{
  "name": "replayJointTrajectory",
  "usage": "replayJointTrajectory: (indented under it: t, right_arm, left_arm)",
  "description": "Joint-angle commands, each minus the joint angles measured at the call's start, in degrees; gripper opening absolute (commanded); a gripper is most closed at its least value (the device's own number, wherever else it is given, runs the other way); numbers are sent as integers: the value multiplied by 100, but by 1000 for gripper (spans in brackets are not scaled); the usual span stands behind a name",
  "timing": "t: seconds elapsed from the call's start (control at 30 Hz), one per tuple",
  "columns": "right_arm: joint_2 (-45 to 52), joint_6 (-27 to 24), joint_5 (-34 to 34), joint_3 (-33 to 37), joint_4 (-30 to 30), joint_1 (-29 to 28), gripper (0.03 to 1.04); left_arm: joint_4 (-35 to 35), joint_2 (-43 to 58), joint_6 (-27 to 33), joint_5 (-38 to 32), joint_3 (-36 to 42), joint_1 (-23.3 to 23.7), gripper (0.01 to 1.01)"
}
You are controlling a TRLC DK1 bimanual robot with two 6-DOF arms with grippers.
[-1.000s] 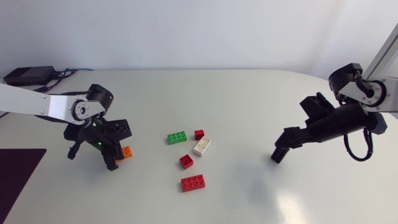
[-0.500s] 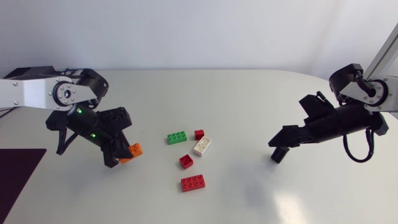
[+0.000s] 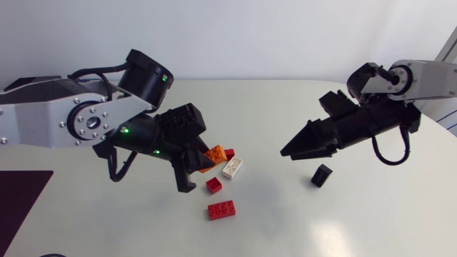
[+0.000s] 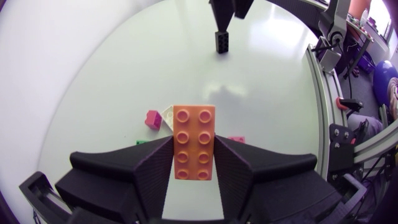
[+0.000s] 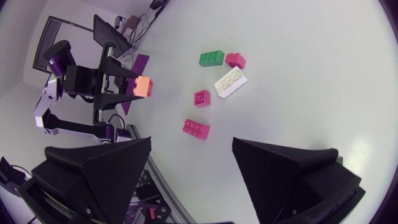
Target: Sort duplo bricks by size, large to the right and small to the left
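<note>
My left gripper (image 3: 202, 163) is shut on an orange two-by-four brick (image 3: 215, 155) and holds it in the air above the pile; in the left wrist view the brick (image 4: 194, 127) sits stud-side up between both fingers (image 4: 154, 168). Under it lie a white brick (image 3: 232, 168), a small red brick (image 3: 229, 153), another small red brick (image 3: 213, 185) and a long red brick (image 3: 222, 210). A green brick (image 5: 211, 58) shows in the right wrist view. My right gripper (image 3: 291, 151) hangs open above the table, up and left of a black brick (image 3: 321, 175) lying alone.
A dark purple mat (image 3: 21, 196) lies at the table's left front edge. The table's curved right edge (image 3: 428, 143) runs behind my right arm.
My left arm has risen and swung right with the orange brick, from the left side to over the pile. My right gripper has drawn up and left, away from the black brick on the table.
</note>
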Motion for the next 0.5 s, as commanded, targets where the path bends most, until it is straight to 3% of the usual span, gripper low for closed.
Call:
replayJointTrajectory:
  t: [0.0,0.47]
  right_arm:
    - [286,97,-77,135,-98,188,938]
    - [559,685,-306,399,192,996,933]
  left_arm:
    - [133,102,-329,6,47,-285,249]
    - [616,910,-787,-196,644,-1208,249]
